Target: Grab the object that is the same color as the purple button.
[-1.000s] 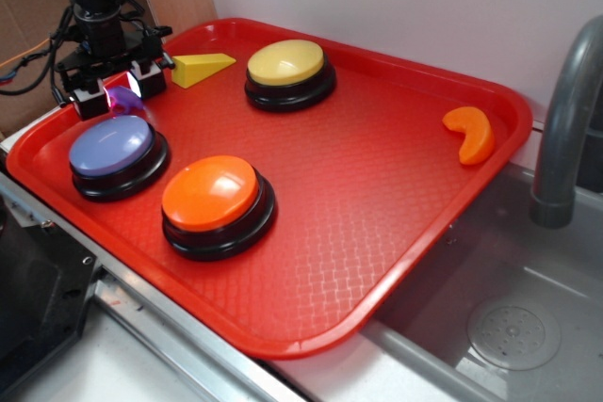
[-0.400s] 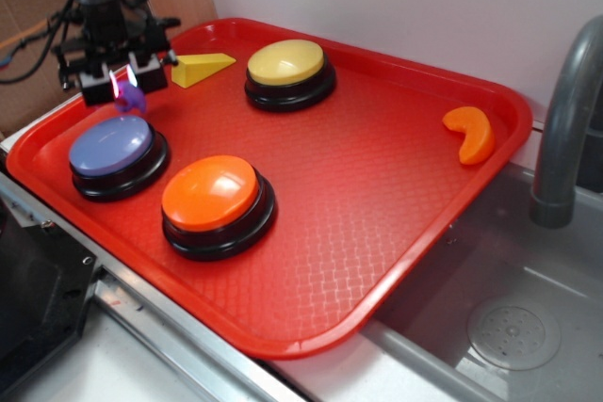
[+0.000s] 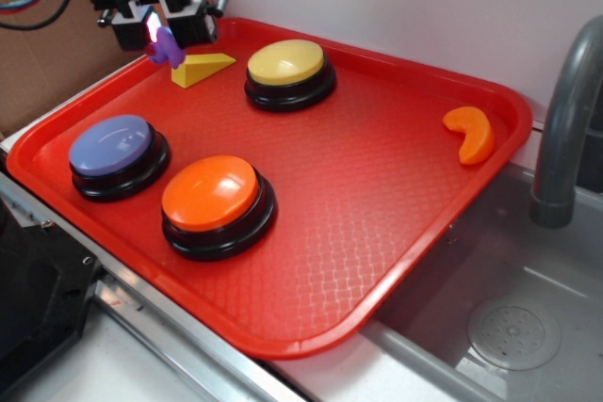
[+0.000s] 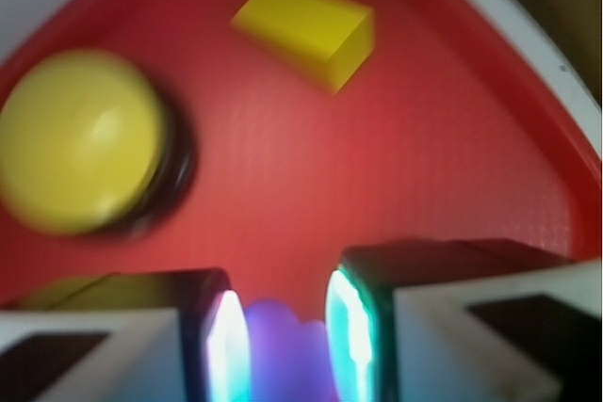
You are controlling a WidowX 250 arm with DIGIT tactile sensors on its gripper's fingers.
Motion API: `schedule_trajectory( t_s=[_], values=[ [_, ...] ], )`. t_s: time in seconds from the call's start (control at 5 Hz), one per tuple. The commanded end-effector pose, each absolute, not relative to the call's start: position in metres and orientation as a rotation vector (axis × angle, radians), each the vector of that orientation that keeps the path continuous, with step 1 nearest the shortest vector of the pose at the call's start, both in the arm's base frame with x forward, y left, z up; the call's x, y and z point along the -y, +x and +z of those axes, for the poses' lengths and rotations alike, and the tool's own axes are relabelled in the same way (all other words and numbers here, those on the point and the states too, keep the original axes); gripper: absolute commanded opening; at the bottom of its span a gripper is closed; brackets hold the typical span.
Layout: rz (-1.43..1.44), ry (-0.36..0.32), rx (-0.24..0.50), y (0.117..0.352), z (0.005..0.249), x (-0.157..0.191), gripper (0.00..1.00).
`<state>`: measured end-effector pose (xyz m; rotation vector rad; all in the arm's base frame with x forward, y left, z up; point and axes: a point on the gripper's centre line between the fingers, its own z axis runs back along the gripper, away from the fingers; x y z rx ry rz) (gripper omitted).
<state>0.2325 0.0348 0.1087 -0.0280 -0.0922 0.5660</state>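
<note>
The small purple curved object (image 3: 167, 45) hangs in the air over the tray's far left corner, pinched between the fingers of my gripper (image 3: 157, 29). In the wrist view the same purple object (image 4: 287, 350) fills the gap between the two lit pads, and my gripper (image 4: 283, 345) is shut on it. The purple button (image 3: 112, 148), a lavender dome on a black base, sits at the tray's near left, well below and in front of the gripper.
The red tray (image 3: 396, 167) also holds a yellow wedge (image 3: 201, 67) just right of the gripper, a yellow button (image 3: 286, 63), an orange button (image 3: 210, 194) and an orange crescent (image 3: 470, 133). A grey faucet (image 3: 563, 129) and sink lie to the right.
The gripper has risen and moved toward the far corner of the tray, carrying the purple object up away from the purple button.
</note>
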Motion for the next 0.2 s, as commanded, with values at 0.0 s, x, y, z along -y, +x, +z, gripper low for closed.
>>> schedule_trajectory(
  t_s=[0.0],
  values=[
    [0.352, -0.080, 0.082, 0.2018, 0.1179, -0.0334, 0.00]
  ],
)
